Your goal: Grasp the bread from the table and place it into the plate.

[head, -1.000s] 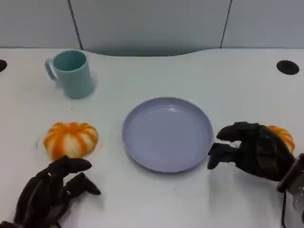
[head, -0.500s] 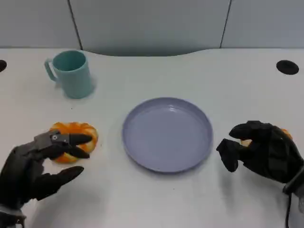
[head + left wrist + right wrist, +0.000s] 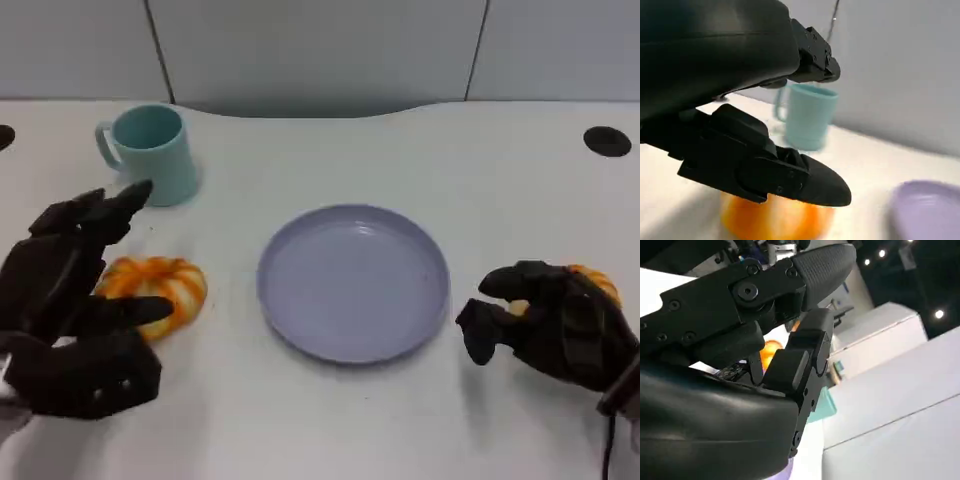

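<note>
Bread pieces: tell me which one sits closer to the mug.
The bread left of the plate, by the left hand; the mug stands just behind it. The other bread lies behind the right hand.

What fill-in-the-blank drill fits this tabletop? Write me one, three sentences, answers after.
1. The plate lying in the middle of the table holds ____.
2. The teal mug stands on the robot's ____ side of the plate.
3. The left hand is spread open beside the striped orange ____, while the right hand lies on the plate's other side.

Missing words: nothing; left; bread
</note>
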`<state>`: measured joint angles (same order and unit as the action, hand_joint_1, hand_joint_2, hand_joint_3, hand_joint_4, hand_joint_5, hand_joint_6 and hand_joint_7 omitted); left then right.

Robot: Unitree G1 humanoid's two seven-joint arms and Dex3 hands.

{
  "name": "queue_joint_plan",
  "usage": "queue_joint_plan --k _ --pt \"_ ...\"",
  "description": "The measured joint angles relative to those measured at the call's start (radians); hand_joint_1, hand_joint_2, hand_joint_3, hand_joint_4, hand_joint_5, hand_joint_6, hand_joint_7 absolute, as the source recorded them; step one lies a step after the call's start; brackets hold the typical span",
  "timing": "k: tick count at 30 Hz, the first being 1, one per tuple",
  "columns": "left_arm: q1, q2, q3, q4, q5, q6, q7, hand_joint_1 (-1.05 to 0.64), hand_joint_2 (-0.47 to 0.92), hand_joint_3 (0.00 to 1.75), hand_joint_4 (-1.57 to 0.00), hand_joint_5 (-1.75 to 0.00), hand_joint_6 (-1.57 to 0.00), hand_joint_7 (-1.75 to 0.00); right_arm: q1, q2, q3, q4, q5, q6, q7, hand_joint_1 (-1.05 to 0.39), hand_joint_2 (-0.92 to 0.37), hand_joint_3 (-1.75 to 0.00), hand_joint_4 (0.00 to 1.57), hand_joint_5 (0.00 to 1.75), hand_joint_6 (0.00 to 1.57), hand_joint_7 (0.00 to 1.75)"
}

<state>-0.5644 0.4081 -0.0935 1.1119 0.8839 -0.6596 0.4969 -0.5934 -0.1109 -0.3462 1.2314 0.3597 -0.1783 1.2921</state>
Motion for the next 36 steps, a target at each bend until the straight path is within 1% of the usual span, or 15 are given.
queue_joint_plan --k 1,4,9,13,18,20,22,25,26,27,30,33,34,35,36 --pt "-0.025 0.004 -0.031 0.038 0.005 0.02 0.025 -1.05 0.92 0.16 0.0 0.0 -0.1 0.0 0.005 -0.001 -0.003 0.001 0.003 0.001 0.003 -0.44 -0.9 0.0 0.7 1.53 1.17 0.0" --pt "-0.082 0.002 -0.103 0.119 -0.002 0.062 0.049 -1.05 0.92 0.13 0.0 0.0 -0.09 0.0 0.01 0.002 -0.022 0.003 0.016 0.01 0.03 -0.46 -0.92 -0.01 0.73 1.41 1.16 0.0" --pt "-0.103 -0.035 -0.157 0.202 -0.059 0.162 0.043 -1.05 0.92 0.19 0.0 0.0 -0.1 -0.01 0.02 0.025 -0.06 0.002 0.05 -0.024 0.052 -0.47 -0.92 -0.01 0.7 1.54 1.22 0.02" --pt "-0.108 -0.065 -0.18 0.236 -0.099 0.258 -0.017 -1.05 0.92 0.24 -0.02 -0.01 -0.1 -0.01 0.021 0.046 -0.079 0.002 0.067 -0.039 0.089 -0.44 -0.92 -0.05 0.82 1.39 1.25 0.03" --pt "-0.111 -0.095 -0.2 0.247 -0.136 0.315 -0.039 -1.05 0.92 0.22 -0.07 -0.04 -0.13 -0.02 0.024 0.072 -0.1 0.002 0.075 -0.066 0.101 -0.41 -0.91 -0.04 0.86 1.38 1.28 0.04" --pt "-0.112 -0.105 -0.212 0.249 -0.138 0.334 -0.042 -1.05 0.92 0.21 -0.08 -0.05 -0.13 -0.02 0.032 0.088 -0.118 -0.001 0.095 -0.109 0.103 -0.38 -0.92 -0.08 0.9 1.35 1.28 0.05" --pt "-0.112 -0.12 -0.228 0.253 -0.138 0.351 -0.046 -1.05 0.92 0.21 -0.07 -0.04 -0.12 -0.01 0.042 0.123 -0.154 -0.002 0.134 -0.187 0.128 -0.41 -0.92 -0.11 0.9 1.3 1.23 0.02" --pt "-0.12 -0.14 -0.249 0.255 -0.138 0.376 -0.055 -1.05 0.92 0.19 -0.09 -0.05 -0.13 -0.02 0.043 0.147 -0.17 0.004 0.149 -0.244 0.167 -0.41 -0.91 -0.06 0.92 1.23 1.22 0.02" --pt "-0.126 -0.144 -0.257 0.256 -0.138 0.384 -0.065 -0.85 0.88 0.11 -0.18 -0.1 -0.21 -0.04 0.043 0.146 -0.172 0.006 0.149 -0.254 0.168 -0.45 -0.92 -0.05 0.92 1.19 1.25 0.04" --pt "-0.131 -0.147 -0.258 0.256 -0.143 0.39 -0.077 -0.73 0.86 0.06 -0.24 -0.13 -0.27 -0.04 0.044 0.146 -0.172 0.006 0.147 -0.274 0.166 -0.46 -0.92 -0.03 0.94 1.19 1.28 0.06" --pt "-0.135 -0.159 -0.257 0.256 -0.174 0.408 -0.086 -0.3 0.86 0.01 -0.64 -0.25 -0.66 -0.08 0.045 0.148 -0.176 0.003 0.144 -0.323 0.151 -0.42 -0.92 -0.03 0.89 1.24 1.22 0.06" --pt "-0.137 -0.169 -0.275 0.255 -0.174 0.414 -0.03 -0.2 0.88 0.01 -0.78 -0.27 -0.81 -0.06 0.045 0.15 -0.182 0.005 0.161 -0.285 0.167 -0.42 -0.92 -0.04 0.88 1.24 1.19 0.05" --pt "-0.138 -0.171 -0.281 0.255 -0.174 0.415 -0.013 -0.18 0.89 0.0 -0.86 -0.35 -0.95 -0.09 0.045 0.15 -0.182 0.006 0.162 -0.275 0.174 -0.42 -0.92 -0.05 0.87 1.29 1.2 0.07" --pt "-0.139 -0.172 -0.287 0.254 -0.174 0.415 0.0 -0.18 0.9 0.0 -0.87 -0.5 -1.07 -0.06 0.046 0.15 -0.181 0.006 0.161 -0.278 0.175 -0.43 -0.92 -0.08 0.85 1.33 1.2 0.08" --pt "-0.139 -0.173 -0.294 0.254 -0.174 0.417 0.012 -0.18 0.9 0.0 -0.86 -0.58 -1.11 -0.04 0.046 0.15 -0.181 0.006 0.161 -0.295 0.174 -0.43 -0.92 -0.09 0.85 1.35 1.2 0.09"
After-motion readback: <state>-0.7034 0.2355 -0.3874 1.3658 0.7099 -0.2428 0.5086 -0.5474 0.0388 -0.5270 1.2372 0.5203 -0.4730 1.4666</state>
